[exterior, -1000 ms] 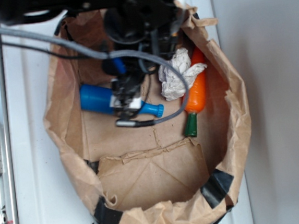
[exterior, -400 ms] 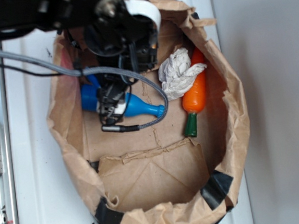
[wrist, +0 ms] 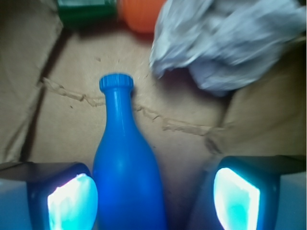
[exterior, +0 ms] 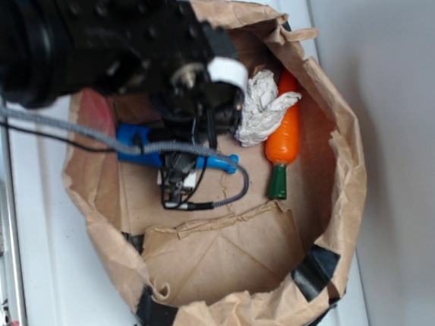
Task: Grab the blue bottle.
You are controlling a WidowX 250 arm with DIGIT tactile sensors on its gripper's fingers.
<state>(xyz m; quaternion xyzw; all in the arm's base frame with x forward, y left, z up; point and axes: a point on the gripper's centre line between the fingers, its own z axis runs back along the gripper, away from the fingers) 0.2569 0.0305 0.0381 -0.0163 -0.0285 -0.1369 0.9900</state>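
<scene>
The blue bottle lies on the brown paper floor of the bag, cap pointing away from me in the wrist view. My gripper is open and straddles its body: the left finger's pad sits right beside the bottle, the right pad stands well apart. In the exterior view the bottle shows left of the black arm, its cap poking out to the right. The gripper hangs over the bottle's middle, partly hidden by arm and cable.
A crumpled white cloth and an orange toy carrot with a green top lie to the right inside the brown paper bag. The bag's walls rise all round. A grey cable loops below the gripper.
The arm has swung and sunk into the bag, so the gripper now stands lower over the bottle's middle. The bottle has stayed roughly where it was.
</scene>
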